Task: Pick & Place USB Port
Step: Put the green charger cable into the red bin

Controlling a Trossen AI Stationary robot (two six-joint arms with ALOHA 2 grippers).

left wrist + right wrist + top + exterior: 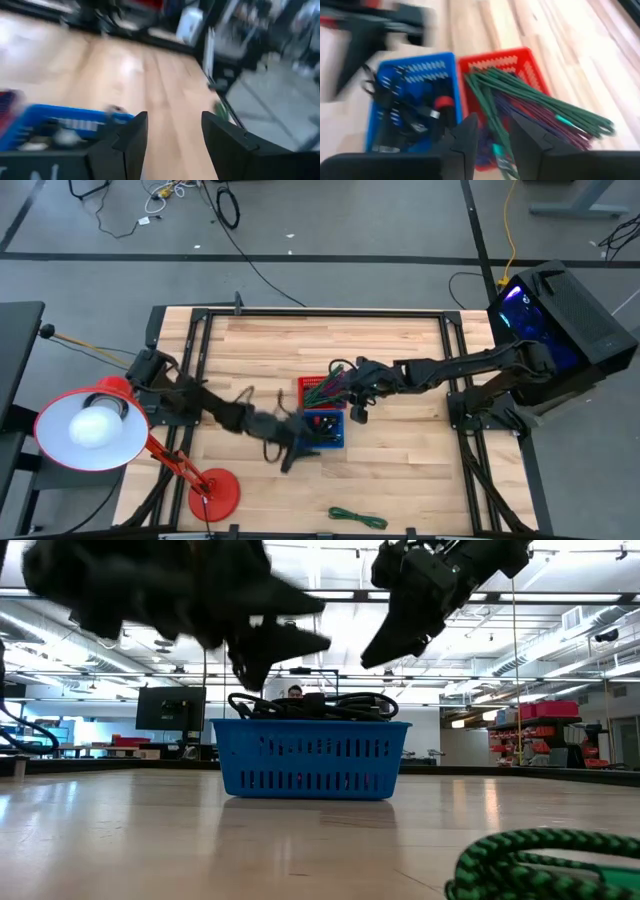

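A blue basket sits on the table, filled with black cables and connectors. Touching its far side is a red basket holding green and purple cable bundles. My left gripper is open and empty, hovering at the blue basket's near left corner. My right gripper is also open and empty. It hangs above the right edge of both baskets, where they meet. In the low view both grippers are raised above the blue basket.
A coiled green cable lies loose near the table's near edge, close to the low camera. A red desk lamp stands at the near left corner, its base on the table. Bare wood surrounds the baskets.
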